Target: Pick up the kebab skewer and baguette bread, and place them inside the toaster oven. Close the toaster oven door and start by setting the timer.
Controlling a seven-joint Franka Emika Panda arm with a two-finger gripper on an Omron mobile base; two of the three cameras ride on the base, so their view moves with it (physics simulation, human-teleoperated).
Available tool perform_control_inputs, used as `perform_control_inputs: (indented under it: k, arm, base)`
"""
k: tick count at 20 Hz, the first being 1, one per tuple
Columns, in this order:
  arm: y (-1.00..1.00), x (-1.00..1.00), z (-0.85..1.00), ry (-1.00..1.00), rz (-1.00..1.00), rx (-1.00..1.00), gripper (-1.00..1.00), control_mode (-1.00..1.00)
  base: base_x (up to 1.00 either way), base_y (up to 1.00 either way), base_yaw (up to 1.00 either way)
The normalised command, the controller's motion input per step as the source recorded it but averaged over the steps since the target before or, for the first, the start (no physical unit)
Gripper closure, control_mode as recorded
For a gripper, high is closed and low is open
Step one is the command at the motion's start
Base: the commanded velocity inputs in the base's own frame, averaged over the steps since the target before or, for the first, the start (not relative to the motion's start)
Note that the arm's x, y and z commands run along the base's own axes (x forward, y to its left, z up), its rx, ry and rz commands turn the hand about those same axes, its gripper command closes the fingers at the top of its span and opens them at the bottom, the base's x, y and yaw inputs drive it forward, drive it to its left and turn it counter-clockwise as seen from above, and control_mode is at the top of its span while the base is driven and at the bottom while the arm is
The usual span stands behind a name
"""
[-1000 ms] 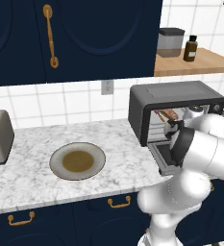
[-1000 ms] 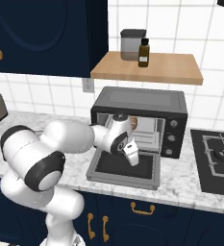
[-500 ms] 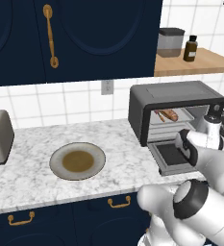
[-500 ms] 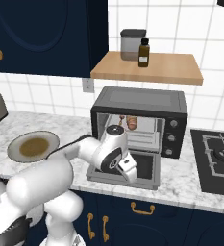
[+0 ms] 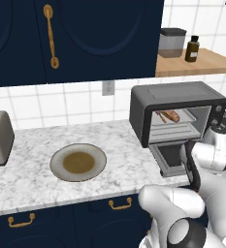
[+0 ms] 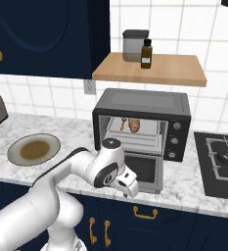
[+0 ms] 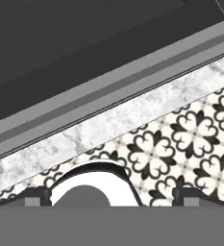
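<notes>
Hand view: toaster oven door (image 7: 84, 43) edge lies above the tool (image 7: 111, 197); table (image 7: 132, 113) rim just beyond. Tool's opening indeterminate.

Kitchen: marble counter (image 5: 32, 179), toaster oven (image 6: 142, 117), stovetop (image 6: 222, 162).

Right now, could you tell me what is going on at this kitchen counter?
A white robot arm is working at the toaster oven. The kebab skewer and the baguette bread lie side by side on its rack, so loading looks done. The toaster oven door hangs open over the counter edge, and the arm's hand sits low at the door's front edge; the gripper looks open and empty. Closing the door and setting the timer remain. A used plate sits to the left.
</notes>
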Motion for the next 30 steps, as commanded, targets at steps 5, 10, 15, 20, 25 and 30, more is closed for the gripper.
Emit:
perform_control_inputs:
  k: [5, 10, 15, 20, 25, 30]
  arm:
    - [0.03, 0.04, -0.11, 0.03, 0.34, -0.05, -1.0, -1.0]
    - [0.04, 0.0, -0.13, 0.0, 0.29, -0.03, -1.0, -1.0]
    - [0.0, 0.12, -0.16, 0.07, 0.08, -0.03, -1.0, -1.0]
    - [0.02, 0.35, -0.11, 0.04, 0.0, 0.0, -1.0, -1.0]
    - [0.0, 0.11, -0.08, 0.0, 0.0, 0.0, -1.0, -1.0]
    - [0.0, 0.14, -0.13, 0.0, 0.0, 0.0, -1.0, -1.0]
  base:
    - [0.0, 0.0, 0.0]
    - [0.0, 0.0, 0.0]
    - [0.0, 0.0, 0.0]
    - [0.0, 0.0, 0.0]
    - [0.0, 0.0, 0.0]
    - [0.0, 0.0, 0.0]
